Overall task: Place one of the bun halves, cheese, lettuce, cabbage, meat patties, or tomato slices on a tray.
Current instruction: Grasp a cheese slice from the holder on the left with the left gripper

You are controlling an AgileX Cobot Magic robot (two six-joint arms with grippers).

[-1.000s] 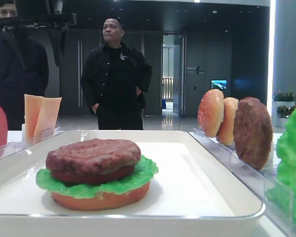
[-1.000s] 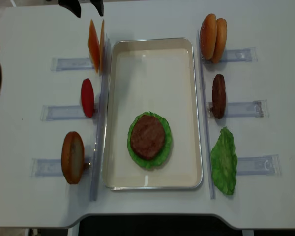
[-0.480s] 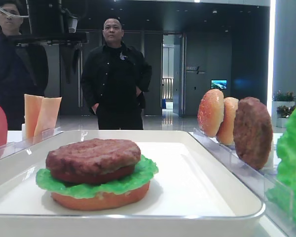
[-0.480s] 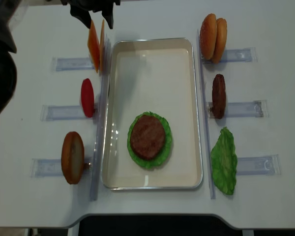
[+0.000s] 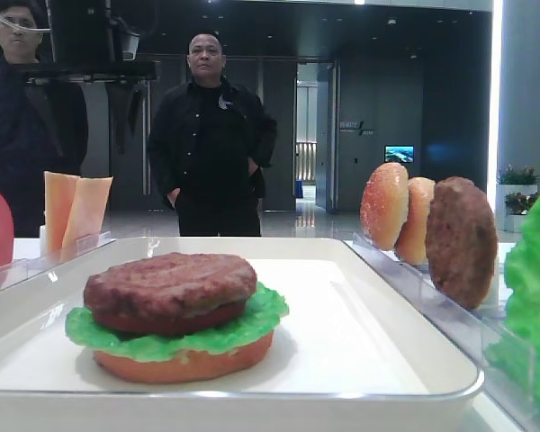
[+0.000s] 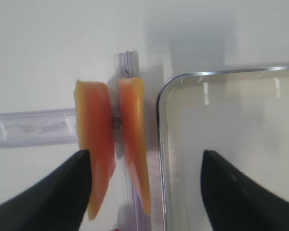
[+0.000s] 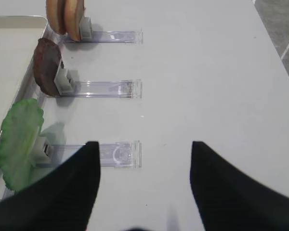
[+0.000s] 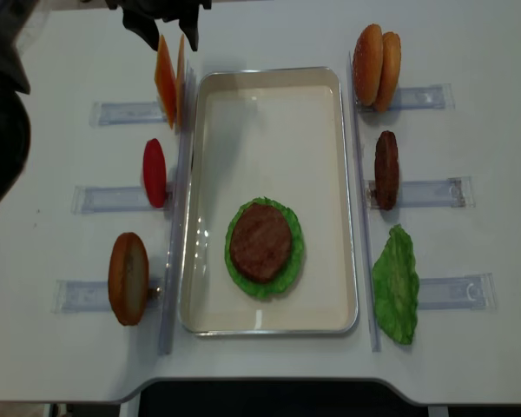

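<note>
Change: since a second ago the left gripper (image 8: 162, 26) has come down over the cheese (image 6: 111, 144); little shift in the last half-second.
Left gripper: jaws wide, holding nothing, straddling both upright slices.
Right gripper (image 7: 143, 187): part open, idle, right of the tray (image 8: 269, 326).
Cheese: two slices on edge in a clear holder (image 6: 127, 67), just left of the tray's far-left corner.
Tray contents: patty (image 8: 260, 241) on lettuce (image 8: 291, 269) and a bun.
Technique: centre on one slice only, likely the tray-side one, descend squarely, close gently.

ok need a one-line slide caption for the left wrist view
Open left gripper hovering over two upright cheese slices in their clear holder, beside the white tray corner.
</note>
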